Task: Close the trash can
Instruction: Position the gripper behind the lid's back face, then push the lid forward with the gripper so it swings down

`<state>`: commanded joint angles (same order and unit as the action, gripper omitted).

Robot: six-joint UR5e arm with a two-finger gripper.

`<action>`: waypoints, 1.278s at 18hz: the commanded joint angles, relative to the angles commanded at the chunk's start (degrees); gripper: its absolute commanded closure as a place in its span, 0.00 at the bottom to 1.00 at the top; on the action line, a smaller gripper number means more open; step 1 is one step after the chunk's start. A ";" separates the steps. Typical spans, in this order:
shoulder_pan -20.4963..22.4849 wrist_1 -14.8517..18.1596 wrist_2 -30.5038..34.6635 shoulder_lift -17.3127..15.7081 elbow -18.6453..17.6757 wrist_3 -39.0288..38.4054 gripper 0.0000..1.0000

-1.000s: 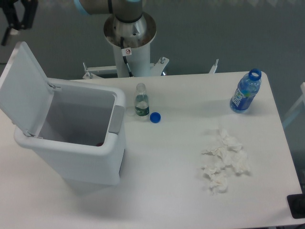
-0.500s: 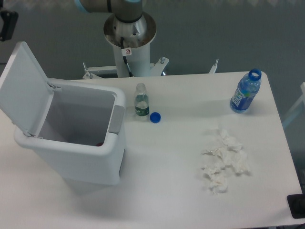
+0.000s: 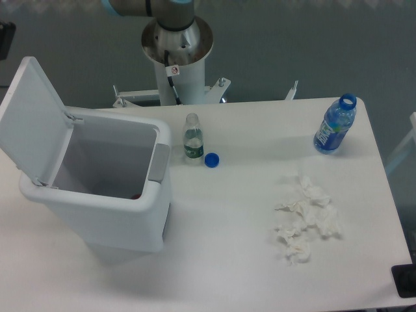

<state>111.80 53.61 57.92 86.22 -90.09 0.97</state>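
**Trash can stands open, gripper barely in frame**

The large white plastic rectangular trash can (image 3: 104,195) sits on the left part of the white table (image 3: 247,260), its flat hinged lid (image 3: 32,117) tilted up and back on the left side and the grey front tab (image 3: 158,162) facing right. Only a dark sliver of the gripper (image 3: 5,39) shows at the upper left edge, above the lid and apart from it; whether its fingers are spread or holding anything cannot be told. Just right of the bin stand a small clear uncapped bottle (image 3: 192,136) and a blue cap (image 3: 211,160). A blue-labelled bottle (image 3: 335,125) stands far right, crumpled white tissues (image 3: 304,218) nearer the front.
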 joint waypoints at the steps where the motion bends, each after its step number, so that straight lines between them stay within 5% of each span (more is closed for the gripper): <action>1: 0.00 0.09 0.09 0.26 0.17 0.00 0.00; 12: 0.35 0.35 6.15 0.35 0.00 2.20 0.00; 23: 5.36 0.35 8.17 0.35 -0.52 4.48 0.00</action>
<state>117.15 53.96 66.09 86.57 -90.61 5.45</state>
